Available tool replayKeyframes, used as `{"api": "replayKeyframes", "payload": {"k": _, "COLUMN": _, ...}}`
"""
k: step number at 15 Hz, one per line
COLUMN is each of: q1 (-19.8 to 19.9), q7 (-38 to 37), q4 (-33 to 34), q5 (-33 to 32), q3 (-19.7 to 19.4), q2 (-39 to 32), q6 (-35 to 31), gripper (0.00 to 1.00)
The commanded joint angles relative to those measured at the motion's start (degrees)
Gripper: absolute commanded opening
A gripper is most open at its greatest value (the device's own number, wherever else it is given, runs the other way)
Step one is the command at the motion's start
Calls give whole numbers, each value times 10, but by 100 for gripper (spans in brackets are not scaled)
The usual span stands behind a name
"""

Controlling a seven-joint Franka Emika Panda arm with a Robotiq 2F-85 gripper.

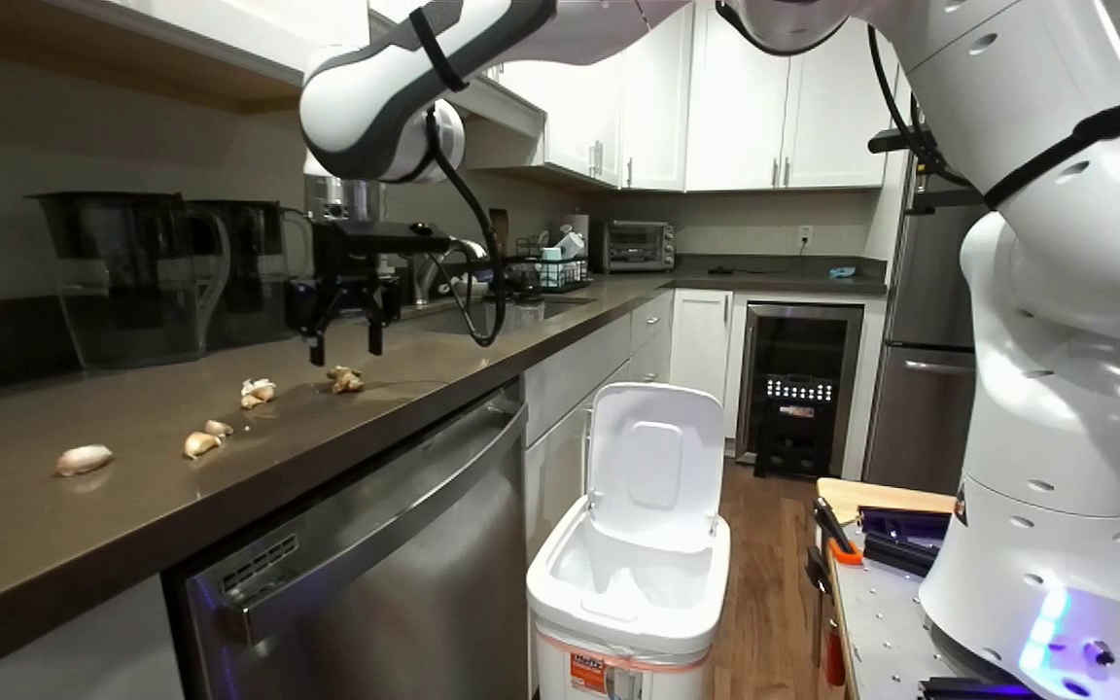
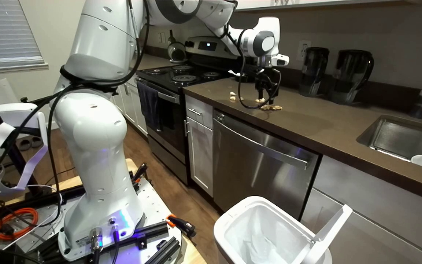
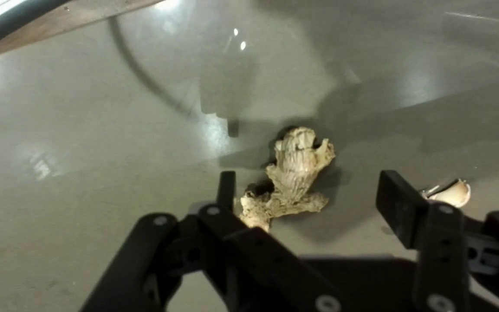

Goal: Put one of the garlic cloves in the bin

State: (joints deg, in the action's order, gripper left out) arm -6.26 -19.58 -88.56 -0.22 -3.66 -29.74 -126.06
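Observation:
Several pale garlic cloves lie on the brown counter. In an exterior view one clove (image 1: 84,460) lies apart, two cloves (image 1: 201,444) lie close together, and a clove cluster (image 1: 257,393) lies nearer the gripper. Cloves (image 2: 232,98) also show in an exterior view. In the wrist view one clove (image 3: 454,194) is partly hidden behind the right finger. My gripper is open and empty above the counter in both exterior views (image 1: 346,346) (image 2: 266,97). In the wrist view its fingers (image 3: 309,186) stand apart. The white bin stands on the floor, lid up, in both exterior views (image 1: 618,634) (image 2: 220,229).
A knobbly ginger root (image 1: 345,380) lies on the counter just below the gripper; it shows between the fingers in the wrist view (image 3: 295,169). Two dark pitchers (image 1: 132,282) stand against the wall. The dishwasher (image 1: 375,583) is below the counter edge. A sink (image 2: 408,137) lies further along.

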Motion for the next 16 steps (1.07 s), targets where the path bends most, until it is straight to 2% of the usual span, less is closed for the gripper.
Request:
{"api": "replayKeyframes", "payload": {"k": 1, "q1": -3, "q7": -30, "q4": -4, "q5": -7, "q3": -2, "q2": 3, "q6": 7, "gripper": 65}}
{"api": "replayKeyframes", "payload": {"k": 2, "q1": -4, "q7": -36, "q4": -3, "q5": -9, "q3": -3, "q2": -2, "q6": 4, "gripper": 73}}
{"api": "replayKeyframes", "payload": {"k": 3, "q1": -3, "q7": -37, "q4": -1, "q5": -8, "q3": -2, "q2": -6, "q6": 4, "gripper": 75}}
{"api": "replayKeyframes", "payload": {"k": 5, "q1": -4, "q7": -40, "q4": 2, "q5": -12, "q3": -4, "q2": -15, "q6": -3, "gripper": 90}}
{"api": "replayKeyframes", "payload": {"k": 6, "q1": -3, "q7": -38, "q4": 5, "q5": -12, "q3": -4, "q2": -21, "q6": -6, "gripper": 91}}
{"api": "replayKeyframes", "payload": {"k": 7, "q1": -4, "q7": -38, "q4": 5, "q5": -12, "q3": -5, "q2": -24, "q6": -8, "gripper": 86}}
{"api": "replayKeyframes", "payload": {"k": 8, "q1": -3, "q7": -37, "q4": 6, "q5": -12, "q3": -5, "q2": -29, "q6": -11, "gripper": 66}}
{"api": "replayKeyframes", "payload": {"k": 9, "q1": -4, "q7": -37, "q4": 6, "q5": -13, "q3": -7, "q2": -31, "q6": -14, "gripper": 66}}
{"api": "replayKeyframes", "payload": {"k": 16, "q1": -12, "q7": -34, "q4": -6, "q5": -36, "q3": -14, "q2": -23, "q6": -37, "gripper": 18}}
